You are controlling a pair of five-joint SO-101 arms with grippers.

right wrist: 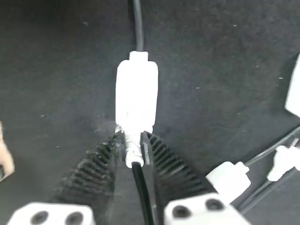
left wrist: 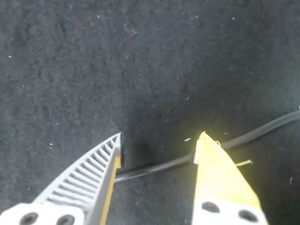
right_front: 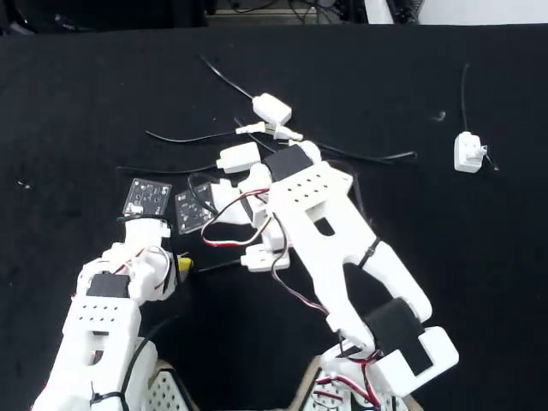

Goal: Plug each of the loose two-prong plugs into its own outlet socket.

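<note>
My right gripper (right wrist: 132,137) is shut on the narrow white neck of a two-prong plug (right wrist: 133,154). The plug's front sits against a white outlet socket (right wrist: 136,91) whose black cord (right wrist: 137,23) runs away from me. In the high view this socket (right_front: 240,157) lies left of the right gripper (right_front: 259,167). My left gripper (left wrist: 159,136) is open just above the black cloth, a black cord (left wrist: 154,168) running crosswise below both fingers. In the high view the left gripper (right_front: 178,265) hangs over the cord of that same white socket.
More white pieces lie behind the right arm: a block (right_front: 272,109) and a small plug (right_front: 280,131). A lone white socket (right_front: 468,151) sits far right. Two dark square boards (right_front: 147,197) (right_front: 195,208) are parts of my wrists, one on each arm. Black cords cross the middle.
</note>
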